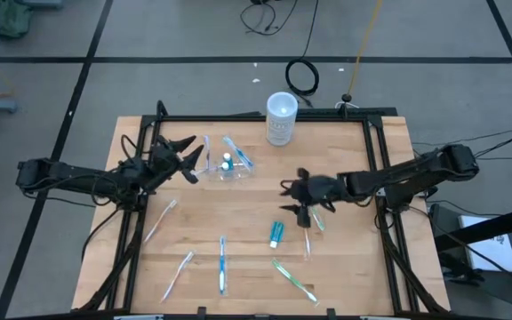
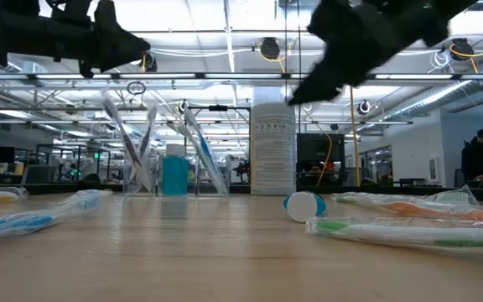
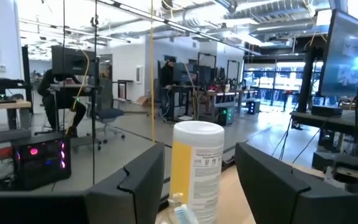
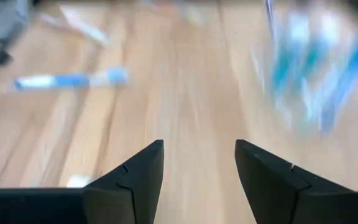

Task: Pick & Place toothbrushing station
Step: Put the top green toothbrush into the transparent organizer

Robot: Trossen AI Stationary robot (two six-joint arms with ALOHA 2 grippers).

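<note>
The toothbrushing station (image 1: 225,166) is a clear shallow tray on the far middle of the wooden table. Toothbrushes and two small white-capped blue-green bottles stand in it, and the brushes lean against its walls (image 2: 174,164). It shows blurred in the right wrist view (image 4: 309,68). My left gripper (image 1: 192,160) hovers open just left of the tray, above the table, with nothing between its fingers (image 3: 135,186). My right gripper (image 1: 284,198) hangs open over the table's middle, right of the tray and pointing toward it, with nothing between its fingers (image 4: 135,174).
A tall white cylindrical canister (image 1: 281,118) stands at the far edge behind the tray. Several toothbrushes (image 1: 222,265) lie loose on the near half, with a small blue-green bottle near my right gripper. Black frame rails (image 1: 376,151) run along the table's sides.
</note>
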